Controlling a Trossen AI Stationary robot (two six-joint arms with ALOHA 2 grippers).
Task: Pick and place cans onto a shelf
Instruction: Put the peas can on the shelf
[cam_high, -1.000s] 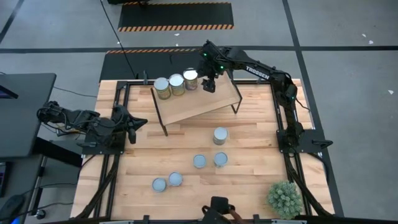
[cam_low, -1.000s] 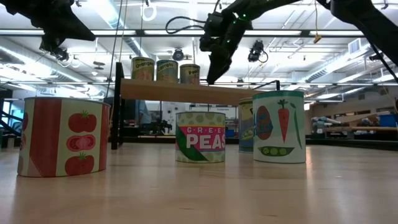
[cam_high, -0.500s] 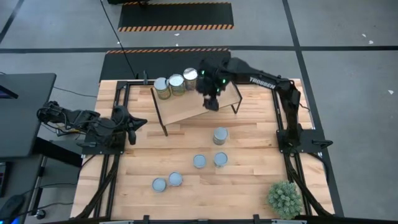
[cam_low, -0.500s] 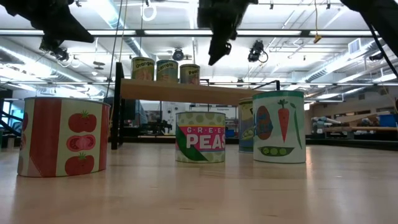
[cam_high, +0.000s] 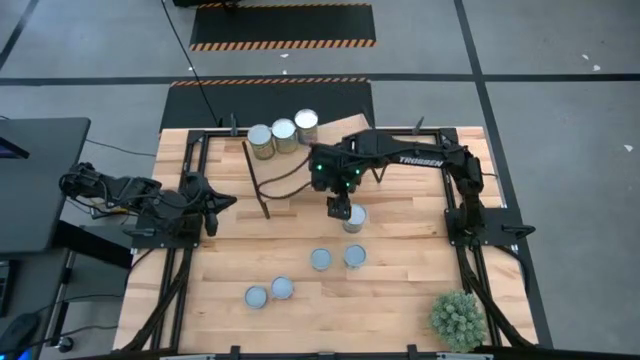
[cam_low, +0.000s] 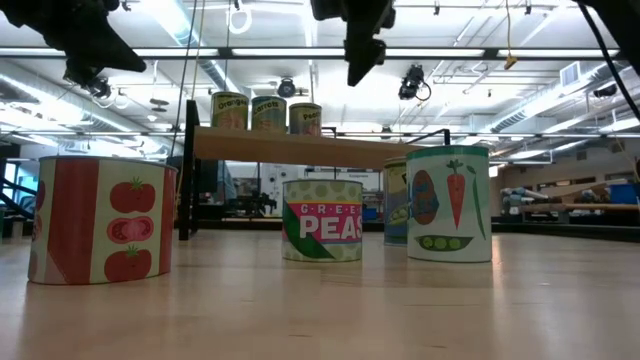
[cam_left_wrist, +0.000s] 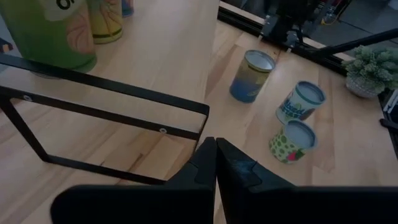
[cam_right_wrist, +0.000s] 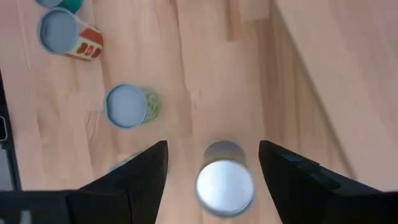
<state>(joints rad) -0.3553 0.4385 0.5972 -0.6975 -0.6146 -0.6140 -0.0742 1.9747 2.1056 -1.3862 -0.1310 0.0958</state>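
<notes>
- Hanging over the middle of the tabletop, the right gripper (cam_high: 340, 209) has its jaws spread wide and empty, well above a tall can (cam_high: 354, 218) that stands upright on the wood in front of the shelf (cam_high: 290, 175).
- From the right wrist camera, that can's silvery top (cam_right_wrist: 225, 184) sits between the two dark fingers (cam_right_wrist: 140, 180), untouched.
- Three tall cans (cam_high: 284, 135) stand in a row, touching one another, along the left part of the shelf's back edge.
- Four short cans stand on the tabletop nearer the front edge: two (cam_high: 337, 258) close together below the gripper, two more (cam_high: 270, 293) toward the front left.
- At the left edge of the tabletop the left gripper (cam_high: 214, 206) waits, its jaws closed on nothing, aimed toward the shelf's black frame (cam_left_wrist: 112, 112).
- A spiky green plant (cam_high: 457, 319) occupies the front right corner.
</notes>
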